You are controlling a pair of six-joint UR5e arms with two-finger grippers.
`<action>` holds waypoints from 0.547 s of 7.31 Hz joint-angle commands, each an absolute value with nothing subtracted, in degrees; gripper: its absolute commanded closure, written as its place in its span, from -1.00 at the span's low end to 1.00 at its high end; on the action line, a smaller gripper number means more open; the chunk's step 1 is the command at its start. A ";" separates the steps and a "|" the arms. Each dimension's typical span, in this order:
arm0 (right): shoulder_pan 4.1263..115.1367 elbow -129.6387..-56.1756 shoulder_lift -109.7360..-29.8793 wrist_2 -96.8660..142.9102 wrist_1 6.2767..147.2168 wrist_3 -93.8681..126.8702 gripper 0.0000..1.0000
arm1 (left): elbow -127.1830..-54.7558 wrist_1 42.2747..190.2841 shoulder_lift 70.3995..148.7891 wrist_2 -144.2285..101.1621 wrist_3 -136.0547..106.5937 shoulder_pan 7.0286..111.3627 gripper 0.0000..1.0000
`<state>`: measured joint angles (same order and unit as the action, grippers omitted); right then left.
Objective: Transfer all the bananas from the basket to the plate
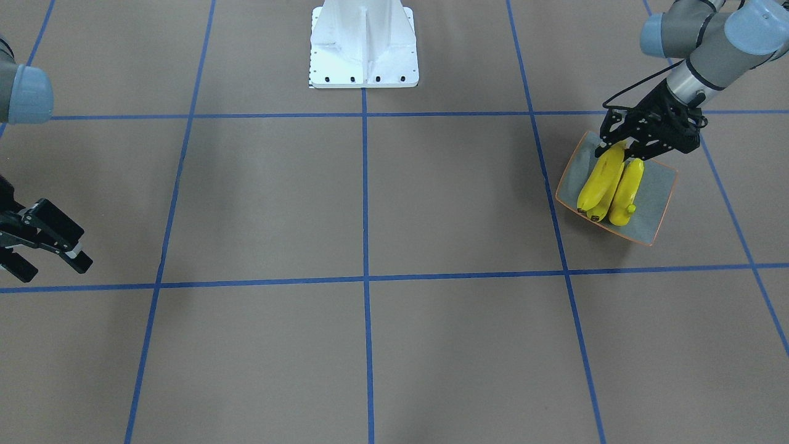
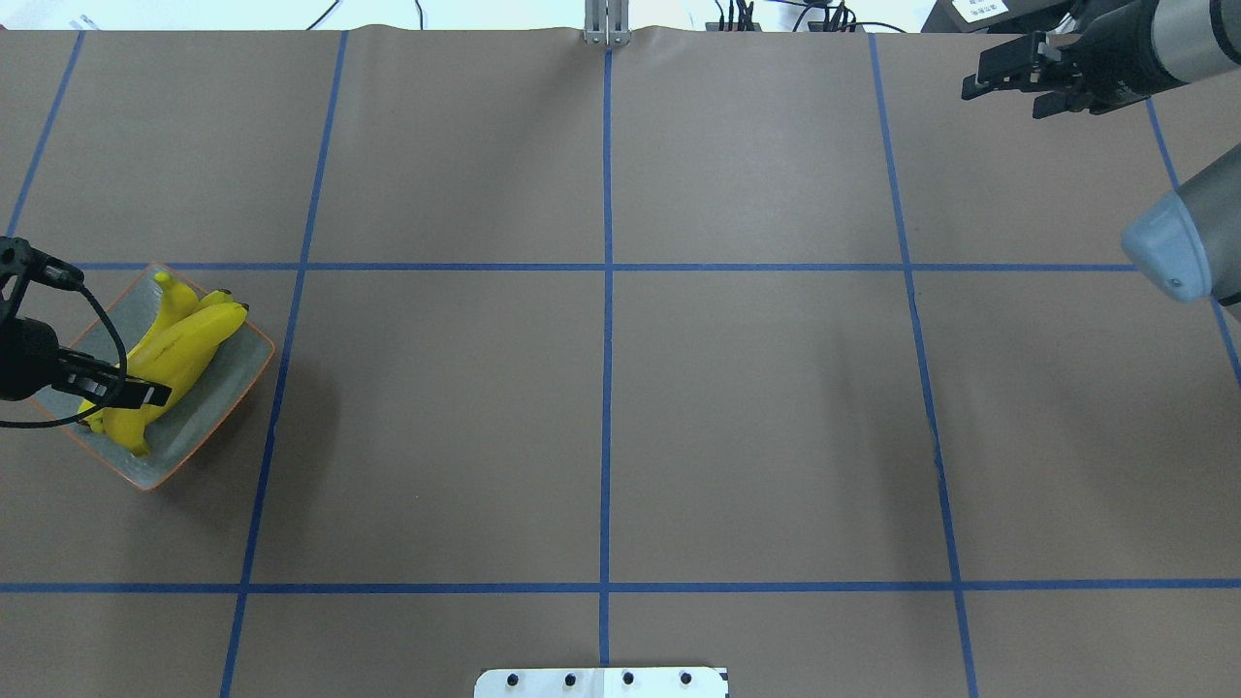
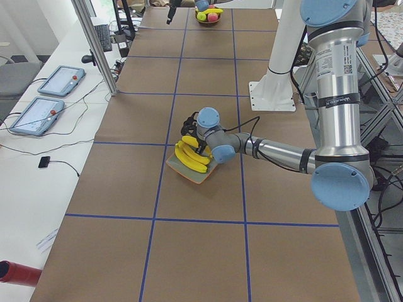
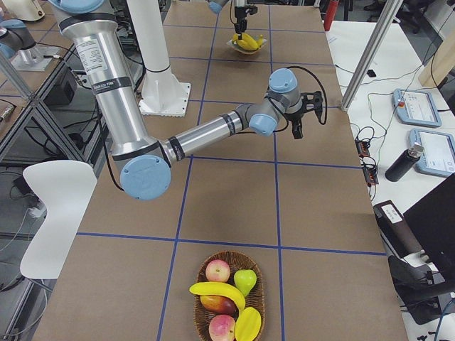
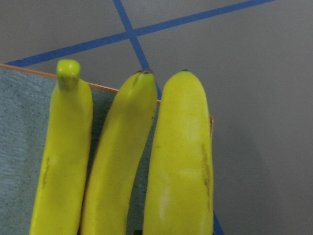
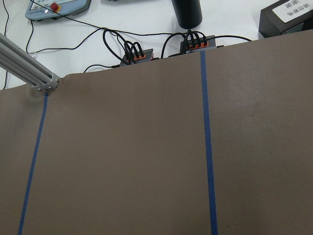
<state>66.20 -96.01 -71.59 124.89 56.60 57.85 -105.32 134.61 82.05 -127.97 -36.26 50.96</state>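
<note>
Three yellow bananas (image 1: 625,191) lie side by side on the grey-blue plate (image 1: 656,197) with its orange rim, at the table's left end. My left gripper (image 1: 619,151) is low over the plate's robot-side corner, shut on the near end of one banana (image 2: 184,339). In the left wrist view that banana (image 5: 181,161) is the largest. Another banana (image 4: 217,290) lies in the wicker basket (image 4: 229,266) at the table's right end. My right gripper (image 1: 49,250) hangs open and empty over bare table.
The basket also holds apples (image 4: 217,271), a green pear (image 4: 245,280) and other fruit. Blue tape lines cross the brown table. The white robot base (image 1: 363,49) stands at the middle of the robot's side. Cables and tablets lie beyond the far edge.
</note>
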 commanded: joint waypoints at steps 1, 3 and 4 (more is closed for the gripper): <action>66.18 -95.54 -71.37 124.89 56.60 57.83 -1.00 | -104.94 133.15 82.70 -128.06 -34.54 51.15 -0.30; 66.18 -95.27 -71.19 124.80 56.60 57.92 -1.00 | -104.94 133.50 83.06 -127.97 -33.84 51.24 -1.00; 66.18 -95.27 -71.19 124.80 56.60 57.83 -1.00 | -105.12 133.51 83.58 -128.06 -33.84 51.50 -1.00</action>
<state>66.18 -95.33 -71.23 124.82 56.60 57.87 -104.98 133.45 83.13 -127.99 -34.02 51.30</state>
